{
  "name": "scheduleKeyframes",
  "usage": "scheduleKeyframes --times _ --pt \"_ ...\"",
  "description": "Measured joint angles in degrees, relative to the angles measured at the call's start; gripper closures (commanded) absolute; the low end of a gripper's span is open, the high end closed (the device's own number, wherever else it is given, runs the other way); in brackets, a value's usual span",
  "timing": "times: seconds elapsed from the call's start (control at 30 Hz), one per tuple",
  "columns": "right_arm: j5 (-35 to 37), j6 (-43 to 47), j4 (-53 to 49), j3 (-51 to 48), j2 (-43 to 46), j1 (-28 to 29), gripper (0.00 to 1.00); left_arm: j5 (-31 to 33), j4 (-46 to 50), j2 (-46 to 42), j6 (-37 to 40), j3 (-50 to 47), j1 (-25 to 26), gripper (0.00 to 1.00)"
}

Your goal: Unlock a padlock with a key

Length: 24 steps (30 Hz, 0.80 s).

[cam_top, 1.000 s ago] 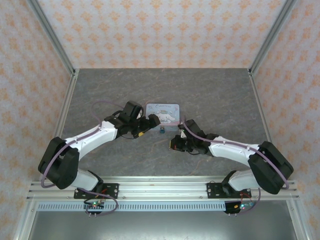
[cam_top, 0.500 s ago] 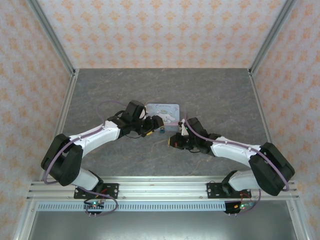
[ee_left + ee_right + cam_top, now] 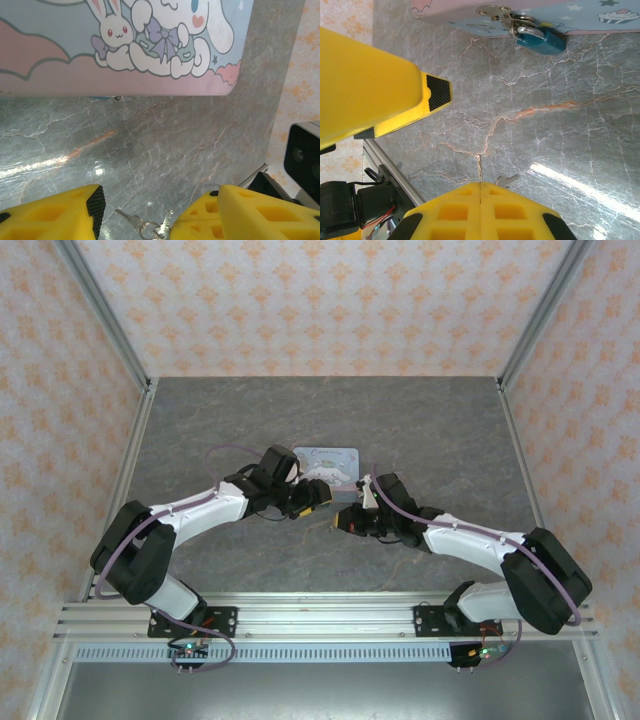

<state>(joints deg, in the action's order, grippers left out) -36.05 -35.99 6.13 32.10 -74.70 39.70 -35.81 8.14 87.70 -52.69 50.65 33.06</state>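
While the key [image 3: 480, 169] is pinched in the right claw [image 3: 480, 186], it should be taken over by the parted left claw [image 3: 156, 205].

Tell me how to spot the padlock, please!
In the middle of the grey table lies a pale blue cartoon tin. At its near edge sits a shiny metal clasp, and the padlock is hooked on it. It is the small dark blue-green lump, far darker than the pastel tin.

Key [image 3: 480, 171] mostly hidden between right jaws.
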Motion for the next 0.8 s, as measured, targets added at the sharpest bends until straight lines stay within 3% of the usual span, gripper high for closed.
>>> scheduleKeyframes --times 0.8 --pt "-0.02 -0.02 0.66 0.52 0.7 0.0 1.0 0.07 -0.31 4.07 -0.42 2.14 2.58 0.55"
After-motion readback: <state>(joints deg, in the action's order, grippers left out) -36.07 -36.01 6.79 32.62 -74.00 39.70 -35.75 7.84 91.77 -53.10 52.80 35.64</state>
